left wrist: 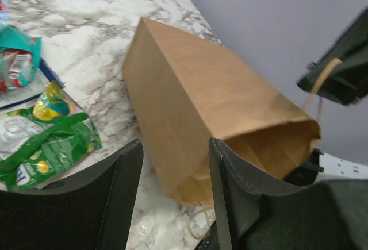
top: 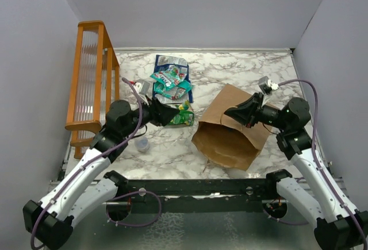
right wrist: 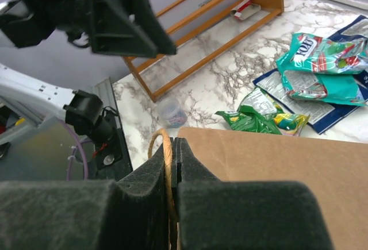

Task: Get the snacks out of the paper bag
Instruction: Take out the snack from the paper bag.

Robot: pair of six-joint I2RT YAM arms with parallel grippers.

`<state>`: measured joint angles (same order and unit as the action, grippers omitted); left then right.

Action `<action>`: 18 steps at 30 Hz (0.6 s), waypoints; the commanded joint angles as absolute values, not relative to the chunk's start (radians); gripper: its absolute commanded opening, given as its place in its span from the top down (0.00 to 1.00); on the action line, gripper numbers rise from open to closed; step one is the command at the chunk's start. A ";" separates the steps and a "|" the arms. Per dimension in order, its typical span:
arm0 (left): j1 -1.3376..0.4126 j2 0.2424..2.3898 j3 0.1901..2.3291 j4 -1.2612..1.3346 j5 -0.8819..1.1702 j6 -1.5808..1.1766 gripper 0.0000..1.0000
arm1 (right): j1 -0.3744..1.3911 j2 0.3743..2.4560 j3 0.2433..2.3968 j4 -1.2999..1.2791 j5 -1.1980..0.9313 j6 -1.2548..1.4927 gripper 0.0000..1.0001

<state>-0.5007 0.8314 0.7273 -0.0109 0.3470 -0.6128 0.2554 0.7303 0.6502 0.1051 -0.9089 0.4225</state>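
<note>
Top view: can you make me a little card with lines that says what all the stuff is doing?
Bag: lying on its side, mouth open, no snacks seen inside
Snacks: piled on the table, left of the bag
Green snack: the one nearest the bag
Left jaws: open, empty
Right jaws: shut on the bag's handle
Rack: far left, by the wall
Cap: on the table, between rack and bag

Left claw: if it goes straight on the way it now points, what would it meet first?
Probably the large brown kraft paper bag, lying on its side straight ahead of the open left claw; depth is unclear.
</note>
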 commanded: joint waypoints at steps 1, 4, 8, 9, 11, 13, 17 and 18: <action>-0.620 0.712 0.624 0.099 0.249 -0.651 0.48 | 0.258 0.783 0.705 0.192 -0.861 0.429 0.98; -0.755 0.678 0.555 0.156 0.156 -0.657 0.48 | 0.258 0.796 0.722 0.167 -0.846 0.397 0.99; -0.965 0.723 0.511 0.231 -0.006 -0.625 0.48 | 0.258 0.793 0.753 0.088 -0.814 0.352 0.98; -1.023 0.741 0.507 0.251 -0.066 -0.604 0.48 | 0.258 0.787 0.761 0.067 -0.802 0.347 0.99; -1.138 0.796 0.501 0.309 -0.190 -0.536 0.49 | 0.258 0.773 0.770 0.043 -0.786 0.344 0.99; -1.252 0.860 0.499 0.377 -0.313 -0.466 0.52 | 0.258 0.760 0.777 0.034 -0.773 0.352 0.98; -1.383 1.027 0.538 0.481 -0.454 -0.343 0.53 | 0.258 0.755 0.806 0.016 -0.767 0.361 0.99; -1.394 1.067 0.552 0.501 -0.463 -0.319 0.53 | 0.258 0.756 0.816 0.010 -0.767 0.362 0.98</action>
<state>-1.3285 0.9455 0.5060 0.3367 -0.2497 -0.4744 0.2554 0.7643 0.7578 0.0502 -0.8066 0.3683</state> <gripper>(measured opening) 0.476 0.017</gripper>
